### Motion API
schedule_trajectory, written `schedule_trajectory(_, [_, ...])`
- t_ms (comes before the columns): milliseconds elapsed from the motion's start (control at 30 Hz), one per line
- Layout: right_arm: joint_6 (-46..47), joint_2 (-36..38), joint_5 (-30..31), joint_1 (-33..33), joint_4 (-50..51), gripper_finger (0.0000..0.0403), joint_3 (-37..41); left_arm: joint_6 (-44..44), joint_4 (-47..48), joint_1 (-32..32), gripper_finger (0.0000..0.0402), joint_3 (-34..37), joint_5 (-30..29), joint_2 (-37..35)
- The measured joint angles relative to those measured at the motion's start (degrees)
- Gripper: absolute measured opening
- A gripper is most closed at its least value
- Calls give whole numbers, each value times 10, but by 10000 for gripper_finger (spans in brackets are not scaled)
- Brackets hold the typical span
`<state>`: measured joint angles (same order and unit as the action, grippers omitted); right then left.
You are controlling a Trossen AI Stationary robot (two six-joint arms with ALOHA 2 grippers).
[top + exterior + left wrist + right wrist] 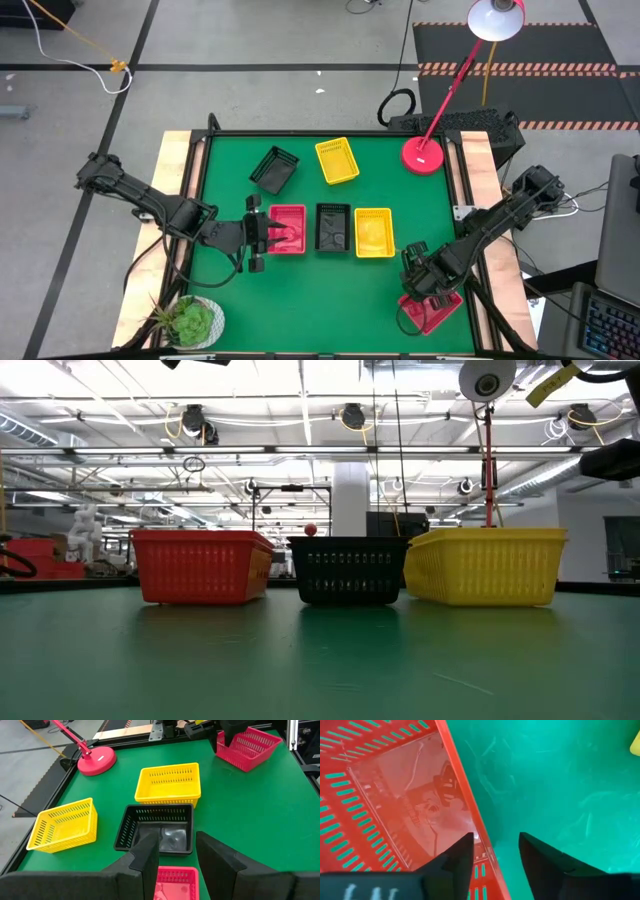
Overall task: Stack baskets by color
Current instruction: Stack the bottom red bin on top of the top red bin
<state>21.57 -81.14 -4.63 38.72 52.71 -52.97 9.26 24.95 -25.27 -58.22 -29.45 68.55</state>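
Baskets status: we have the right gripper (428, 290) straddling one wall of a red basket (432, 311) at the near right corner of the worktop (300, 300). In the right wrist view one finger sits inside the wall and one outside; we can't tell whether the jaws have actually clamped. That basket looks tilted in the left wrist view.

Left gripper (268, 236) hovers over the left side of the red basket in the row (288, 229), jaws parted, gripping nothing.

The row runs red, black basket (333, 227), yellow basket (374, 232), side by side across mid-worktop. Farther back sit a loose black basket (274, 169), tilted, and a loose yellow one (337, 160).

Our read: sorting is started, not finished. We can't say from these views how many are already nested in each row basket. Left to do: the corner red onto the red row basket, then the loose black and yellow onto theirs.

Red lamp base (424, 155) at the back right isn't part of the job.
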Motion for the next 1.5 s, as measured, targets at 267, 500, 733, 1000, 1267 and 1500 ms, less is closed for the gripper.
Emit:
schedule_trajectory(267, [2,0,-16,0,-2,84,0,0,0,0,131,0,0,0])
schedule_trajectory(500, [6,0,-16,0,-2,44,0,0,-6,0,131,0,0,0])
schedule_trajectory(733, [17,0,-18,0,-2,13,0,-1,-15,0,131,0,0,0])
schedule_trajectory(1000, [45,0,-31,0,-2,11,0,0,-15,0,131,0,0,0])
schedule_trajectory(1267, [106,0,-30,-2,-2,10,-20,0,-17,0,131,0,0,0])
schedule_trajectory(1500, [259,0,-14,-32,19,10,-68,0,-17,0,131,0,0,0])
